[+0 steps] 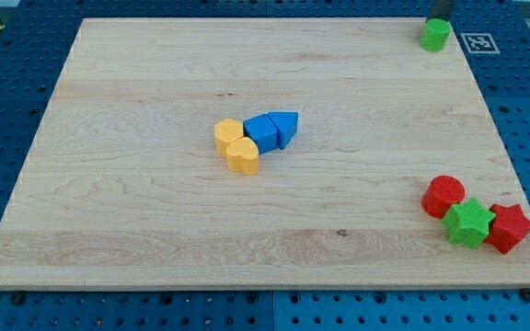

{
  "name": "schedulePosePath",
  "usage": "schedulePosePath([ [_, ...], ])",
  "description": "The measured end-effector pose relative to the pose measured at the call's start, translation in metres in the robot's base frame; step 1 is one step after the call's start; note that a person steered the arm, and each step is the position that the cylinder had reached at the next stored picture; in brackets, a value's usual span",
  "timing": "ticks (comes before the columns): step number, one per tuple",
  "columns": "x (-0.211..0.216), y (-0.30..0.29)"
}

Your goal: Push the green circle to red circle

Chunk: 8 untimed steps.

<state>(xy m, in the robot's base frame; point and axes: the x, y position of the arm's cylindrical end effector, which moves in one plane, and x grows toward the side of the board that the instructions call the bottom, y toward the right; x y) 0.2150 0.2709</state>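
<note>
The green circle (pixel 435 35) stands at the board's top right corner. My tip (pixel 439 19) shows as a dark rod at the view's top edge, right at the green circle's upper side; its very end is hidden behind the block. The red circle (pixel 443 195) lies far below, near the board's right edge towards the bottom. It touches a green star (pixel 468 223).
A red star (pixel 509 228) sits right of the green star at the bottom right corner. Near the board's middle, two yellow blocks (pixel 236 146) touch a blue block (pixel 262 131) and a blue triangle-like block (pixel 284 127). A printed marker (pixel 479 42) lies off the board's top right.
</note>
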Motion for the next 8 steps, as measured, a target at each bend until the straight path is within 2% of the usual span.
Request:
schedulePosePath([
  [4,0.067,-0.022],
  [8,0.071,-0.046],
])
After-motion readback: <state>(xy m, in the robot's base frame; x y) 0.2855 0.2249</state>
